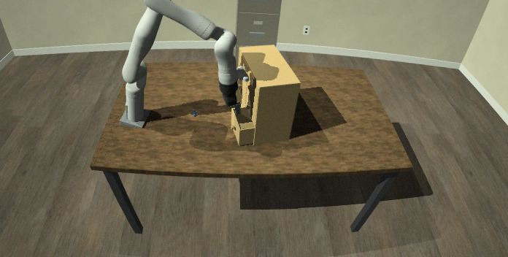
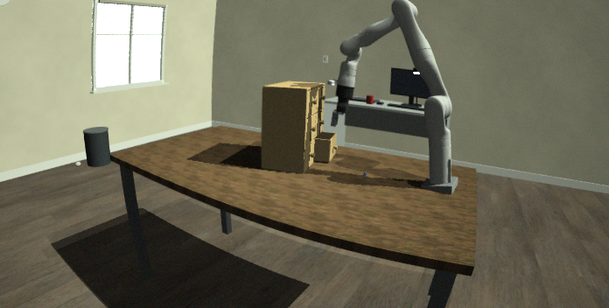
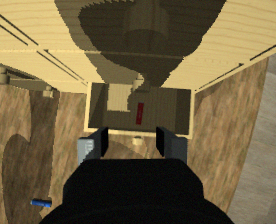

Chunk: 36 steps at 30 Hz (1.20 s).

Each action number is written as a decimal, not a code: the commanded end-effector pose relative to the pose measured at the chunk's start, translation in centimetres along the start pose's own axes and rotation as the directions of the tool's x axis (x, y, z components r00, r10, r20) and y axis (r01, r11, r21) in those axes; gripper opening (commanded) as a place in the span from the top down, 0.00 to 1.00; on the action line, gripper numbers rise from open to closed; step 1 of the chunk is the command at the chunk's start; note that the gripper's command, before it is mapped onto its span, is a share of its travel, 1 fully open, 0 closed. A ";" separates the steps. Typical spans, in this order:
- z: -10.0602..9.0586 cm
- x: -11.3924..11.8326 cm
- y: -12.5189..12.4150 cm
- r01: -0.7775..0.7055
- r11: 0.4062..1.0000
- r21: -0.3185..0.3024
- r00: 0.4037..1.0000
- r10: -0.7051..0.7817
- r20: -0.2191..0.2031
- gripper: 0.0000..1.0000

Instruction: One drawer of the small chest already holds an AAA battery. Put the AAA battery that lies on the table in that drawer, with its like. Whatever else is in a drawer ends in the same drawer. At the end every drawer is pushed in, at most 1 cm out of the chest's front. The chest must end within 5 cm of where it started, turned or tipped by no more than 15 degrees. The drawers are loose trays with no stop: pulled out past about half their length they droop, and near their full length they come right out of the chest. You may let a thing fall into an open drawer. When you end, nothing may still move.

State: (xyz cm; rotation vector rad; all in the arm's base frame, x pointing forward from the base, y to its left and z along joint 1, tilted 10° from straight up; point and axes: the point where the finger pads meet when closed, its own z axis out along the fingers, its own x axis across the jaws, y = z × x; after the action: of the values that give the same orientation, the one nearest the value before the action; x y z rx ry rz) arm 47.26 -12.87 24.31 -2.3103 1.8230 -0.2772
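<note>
Blue marks the battery [image 1: 194, 112] [image 2: 365, 175] [image 3: 41, 203], lying on the surface [image 1: 175, 157] [image 2: 350, 214] [image 3: 229, 180] out in front of the chest [image 1: 275, 113] [image 2: 284, 127] [image 3: 27, 37], well apart from it. One low drawer [image 1: 247, 136] [image 2: 325, 150] [image 3: 189, 112] stands out of the chest's front; inside lies a red stick-like thing [image 3: 140, 113], too small to name surely. The jaws [image 1: 236, 108] [image 2: 334, 118] stand wide apart above the chest's open drawer, with nothing between them.

Opening a drawer is done; whether it is the right one hinges on that red thing, perhaps the battery's like. Left are picking up the battery, dropping it in with its like, and pushing the drawer into the chest. Count: one blue battery, one red thing, one chest, one drawer clearly out.
</note>
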 end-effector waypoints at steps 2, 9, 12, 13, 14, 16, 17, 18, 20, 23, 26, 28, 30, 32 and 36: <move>-0.1 0.0 -0.1 -0.003 1.000 0.002 1.000 0.003 -0.001 0.00; 0.0 0.0 -0.1 -0.009 1.000 0.002 1.000 0.009 -0.001 0.00; 0.0 0.0 -0.1 -0.010 1.000 0.002 1.000 0.010 -0.001 0.00; 0.0 0.0 -0.1 -0.010 1.000 0.002 1.000 0.010 -0.001 0.00; 0.0 0.0 -0.1 -0.010 1.000 0.002 1.000 0.010 -0.001 0.00; 0.0 0.0 -0.1 -0.010 1.000 0.002 1.000 0.010 -0.001 0.00; 0.0 0.0 -0.1 -0.011 1.000 0.002 1.000 0.011 -0.002 0.00; 0.0 0.0 -0.1 -0.011 1.000 0.002 1.000 0.011 -0.002 0.00; 0.0 0.0 -0.1 -0.011 1.000 0.002 1.000 0.011 -0.002 0.00; 0.0 0.0 -0.1 -0.011 1.000 0.002 1.000 0.011 -0.002 0.00; 0.0 0.0 -0.1 -0.011 1.000 0.002 1.000 0.011 -0.002 0.00; 0.0 0.0 -0.1 -0.011 1.000 0.002 1.000 0.011 -0.002 0.00; 0.0 0.0 -0.1 -0.011 1.000 0.002 1.000 0.011 -0.002 0.00; 0.0 0.0 -0.1 -0.011 1.000 0.002 1.000 0.011 -0.002 0.00; 0.0 0.0 -0.1 -0.011 1.000 0.002 1.000 0.011 -0.002 0.00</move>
State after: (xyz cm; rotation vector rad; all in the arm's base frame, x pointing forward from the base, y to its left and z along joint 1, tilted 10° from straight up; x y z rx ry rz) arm 47.30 -12.84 24.27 -2.2992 1.8355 -0.2761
